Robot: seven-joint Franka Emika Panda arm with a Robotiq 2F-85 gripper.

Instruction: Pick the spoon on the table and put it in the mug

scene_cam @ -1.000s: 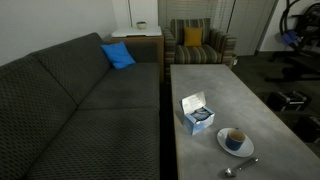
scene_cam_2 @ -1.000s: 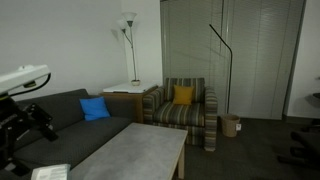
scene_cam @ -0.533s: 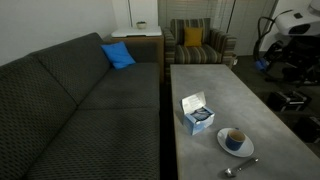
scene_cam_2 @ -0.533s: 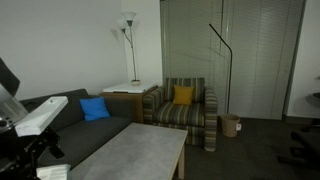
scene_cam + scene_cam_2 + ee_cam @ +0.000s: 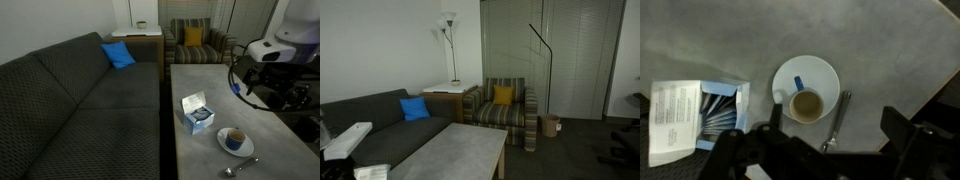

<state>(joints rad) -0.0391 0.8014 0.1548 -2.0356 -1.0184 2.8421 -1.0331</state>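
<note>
In an exterior view, the grey table (image 5: 210, 80) stands beside a dark sofa (image 5: 80, 100). The spoon (image 5: 240, 167) lies on the table just beside the saucer (image 5: 222, 146) that carries the mug (image 5: 234, 139). In an exterior view, an armchair (image 5: 505, 110) stands beyond the table's far end. In the wrist view, the gripper (image 5: 815, 150) hangs above the table with its fingers spread wide and nothing between them.

arm (image 5: 272, 48): white links reach in over a long edge of the table (image 5: 205, 80), dark wrist bent downward
end effector (image 5: 815, 145): aloft, facing straight down at the table, holding nothing
fingers (image 5: 902, 135): dark, spread wide apart
white link (image 5: 347, 138): low, in an exterior view
</note>
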